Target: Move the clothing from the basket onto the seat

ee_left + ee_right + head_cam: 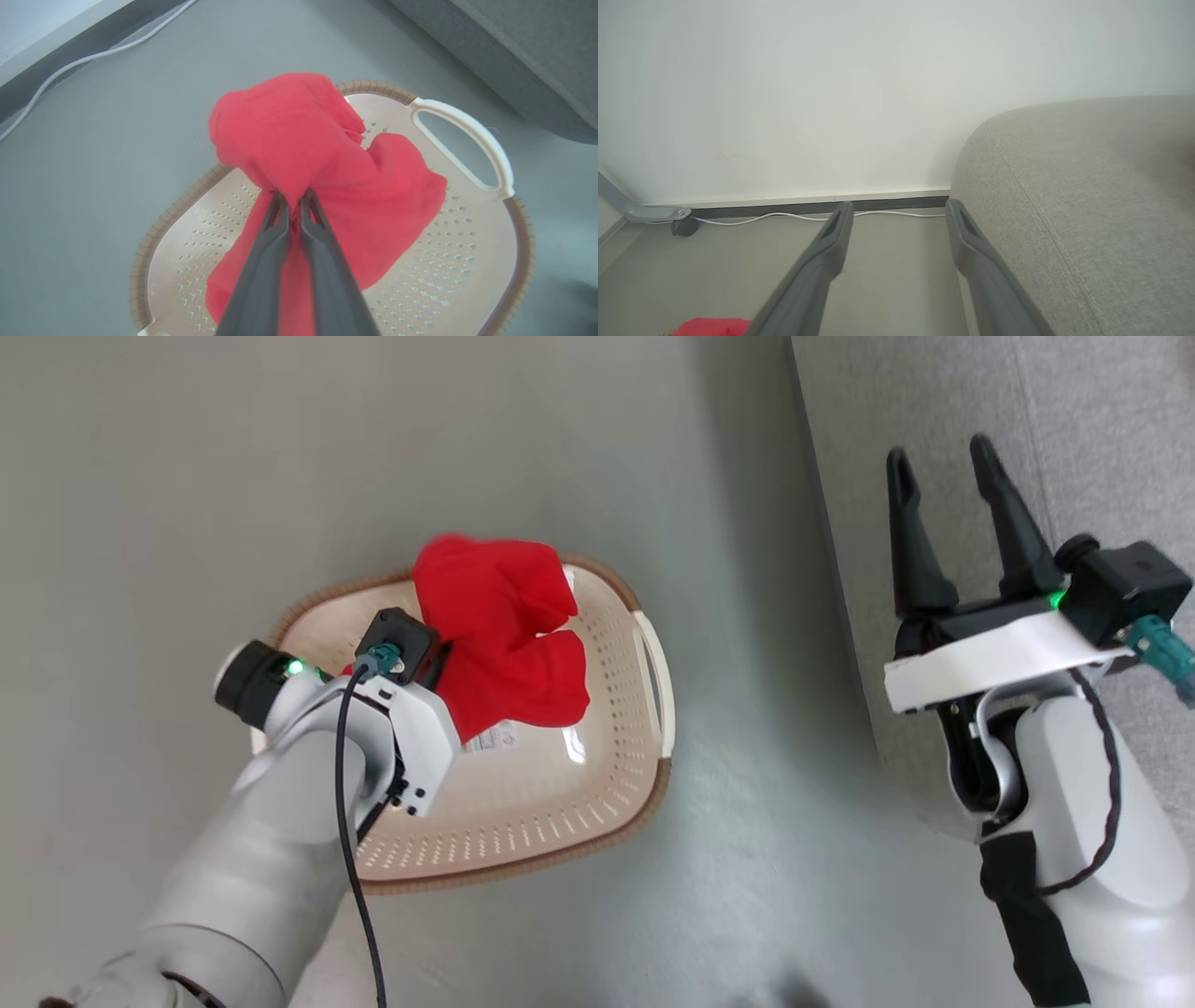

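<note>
Hanging over the basket (pixel 523 803), the clothing (pixel 504 625) is clamped by the left gripper (pixel 293 199); right gripper (pixel 939 450) gapes.

The left arm (pixel 261 859) stretched from the lower left of the head view, its pale forearm angled inward and its wrist (pixel 411 728) bent so that the left gripper (pixel 293 198) pointed forward and down. Its two dark fingers (pixel 261 261) were pressed almost together, pinching a fold of the red garment (pixel 327 154) between their tips. The right arm (pixel 1083 803) stood at the lower right with its wrist raised. The right gripper (pixel 939 448) pointed up that view, its fingers (pixel 831 247) spread wide apart and gripping nothing.
</note>
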Tool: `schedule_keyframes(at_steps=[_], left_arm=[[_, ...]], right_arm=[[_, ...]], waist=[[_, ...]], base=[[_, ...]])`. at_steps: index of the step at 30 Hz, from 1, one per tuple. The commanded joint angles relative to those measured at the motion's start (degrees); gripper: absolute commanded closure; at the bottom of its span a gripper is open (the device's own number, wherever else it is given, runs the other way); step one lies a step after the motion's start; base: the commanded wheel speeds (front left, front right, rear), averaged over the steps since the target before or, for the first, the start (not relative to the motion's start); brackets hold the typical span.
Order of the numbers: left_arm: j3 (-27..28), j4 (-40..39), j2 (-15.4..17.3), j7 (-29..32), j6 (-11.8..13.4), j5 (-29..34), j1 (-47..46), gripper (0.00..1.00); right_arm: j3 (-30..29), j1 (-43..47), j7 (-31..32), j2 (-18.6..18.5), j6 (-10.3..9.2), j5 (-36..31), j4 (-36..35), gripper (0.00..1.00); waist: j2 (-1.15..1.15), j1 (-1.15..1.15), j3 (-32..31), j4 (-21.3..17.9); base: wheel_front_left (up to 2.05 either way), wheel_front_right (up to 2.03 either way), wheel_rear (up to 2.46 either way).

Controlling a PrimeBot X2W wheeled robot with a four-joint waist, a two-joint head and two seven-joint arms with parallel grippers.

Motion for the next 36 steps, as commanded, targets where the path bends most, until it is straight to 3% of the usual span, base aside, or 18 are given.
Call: schedule_keyframes(at_steps=[1,9,17,27,36], left_arm=[[2.1,-1.3,-0.1,-0.7,-0.3,-1.8,1.5,1.0],[6.7,-11.6,-1.2,-0.8,3.7,-3.1,7.9,1.0],[12.8,-22.0,-0.7,-0.8,6.1,-1.6,16.1,1.0],[21.5,-34.1,1.4,-0.8,7.1,2.0,23.9,1.0],[26.4,-42.9,2.1,-0.8,6.5,4.7,25.5,1.0]], right_arm=[[0.8,2.5,-0.3,-0.1,0.16,-0.7,-0.2,0.0],[0.1,6.3,-0.3,-0.1,0.16,-2.2,3.4,0.0],[0.5,11.0,-0.3,-0.1,0.16,-2.7,6.0,0.0],[1.2,15.2,-0.3,-0.1,0.16,-2.0,7.9,0.0],[1.8,17.0,-0.3,-0.1,0.16,-1.6,8.8,0.0]], waist=[[0.0,0.0,-4.9,2.7],[0.0,0.0,-13.7,5.8],[0.0,0.0,-21.5,8.1],[0.0,0.0,-27.7,9.9],[0.0,0.0,-29.8,10.6]], base=[[0.0,0.0,0.0],[0.0,0.0,0.0],[0.0,0.0,0.0],[0.0,0.0,0.0],[0.0,0.0,0.0]])
